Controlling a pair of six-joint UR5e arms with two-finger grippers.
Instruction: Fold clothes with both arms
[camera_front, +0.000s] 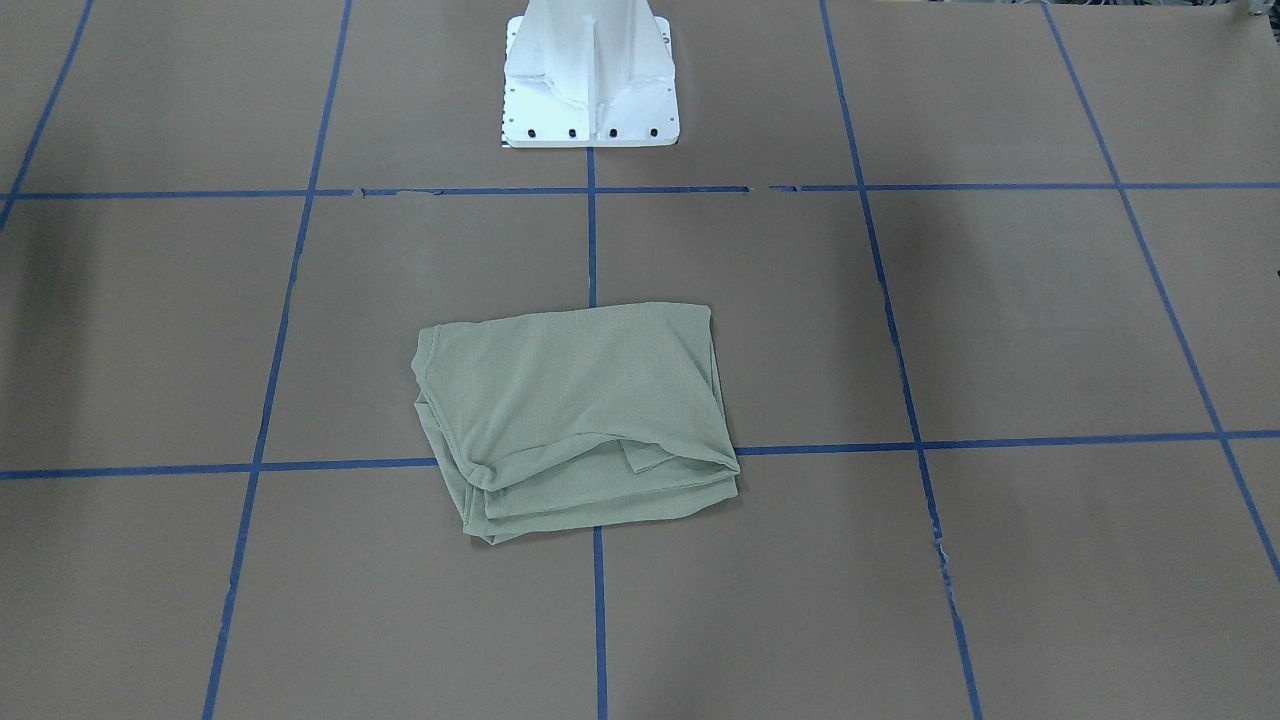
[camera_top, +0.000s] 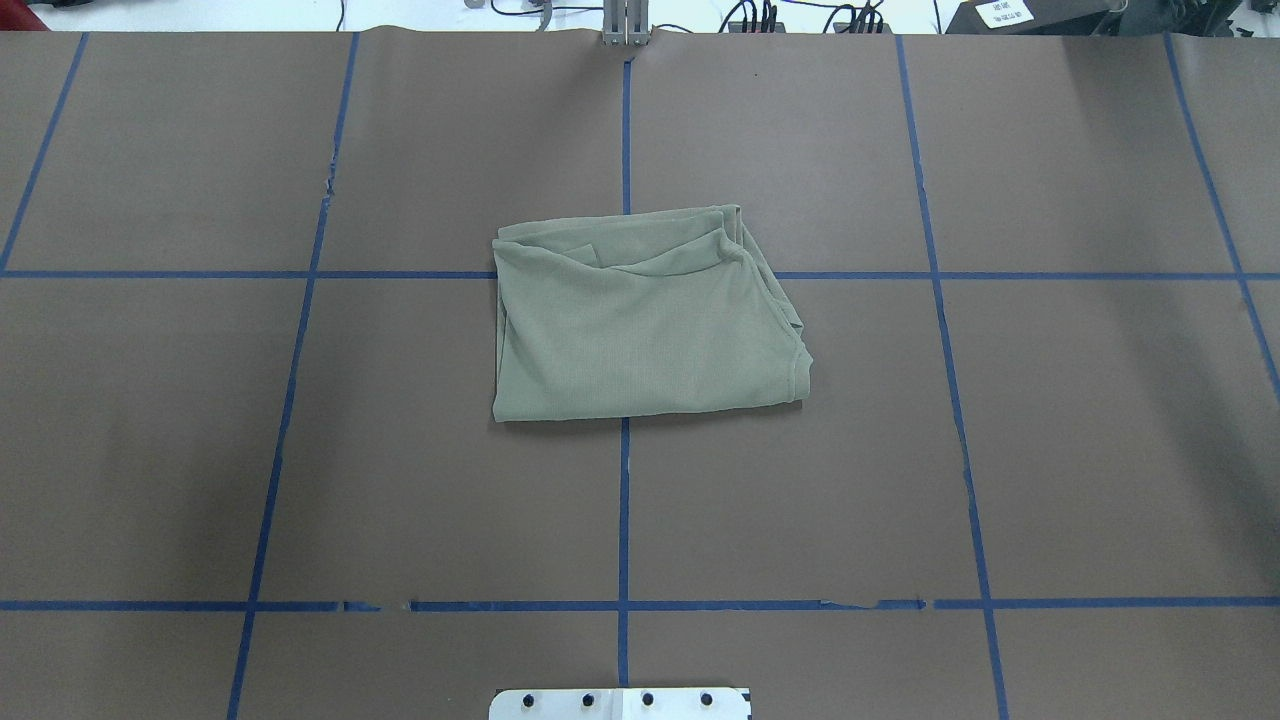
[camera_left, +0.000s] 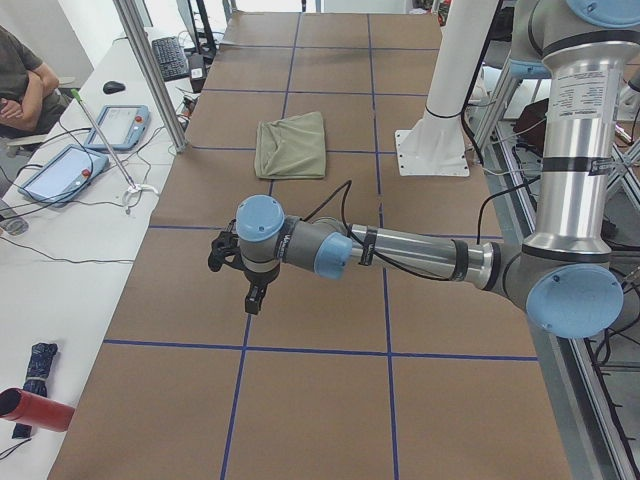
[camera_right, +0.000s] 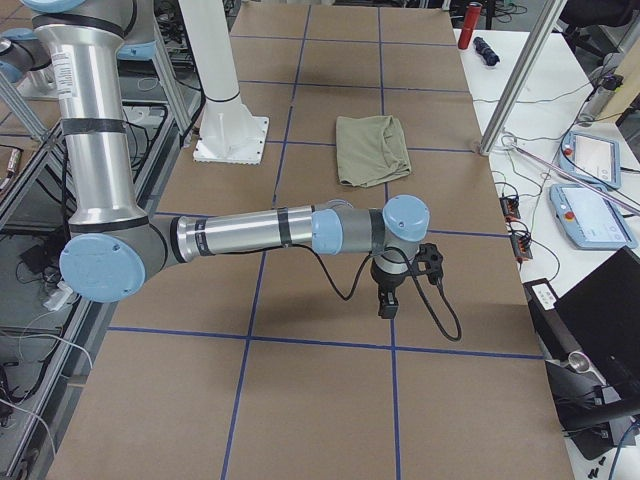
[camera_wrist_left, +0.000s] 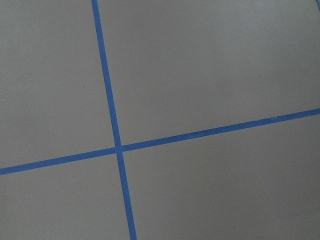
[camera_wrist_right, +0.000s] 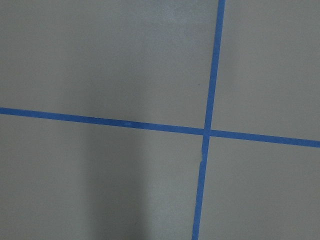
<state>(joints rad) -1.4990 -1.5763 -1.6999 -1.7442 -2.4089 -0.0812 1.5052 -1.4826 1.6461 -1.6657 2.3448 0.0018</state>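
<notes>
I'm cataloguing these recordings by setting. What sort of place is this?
Probably a robotics lab: a brown-papered table with a blue tape grid, the left arm and right arm, teach pendants beside it.

1. A table (camera_top: 450, 480) covered in brown paper, marked into large squares by blue tape lines (camera_top: 623, 500); a few lines have small gaps.
2. A white metal pedestal (camera_front: 590, 90) is bolted at the middle of one long edge, in line with a tape line.
3. A white desk (camera_left: 60, 290) runs along the opposite long edge.
4. On the desk lie a keyboard (camera_left: 172, 58), a mouse (camera_left: 114, 87) and two blue-rimmed tablets (camera_left: 122, 126) (camera_left: 60, 172).
5. A person (camera_left: 18, 85) sits at the desk with arms folded.
6. A red cylinder (camera_left: 35, 410) lies just beside a dark blue bundle (camera_left: 38, 362).
7. A slanted metal post (camera_left: 150, 70) stands at the table's edge.
</notes>
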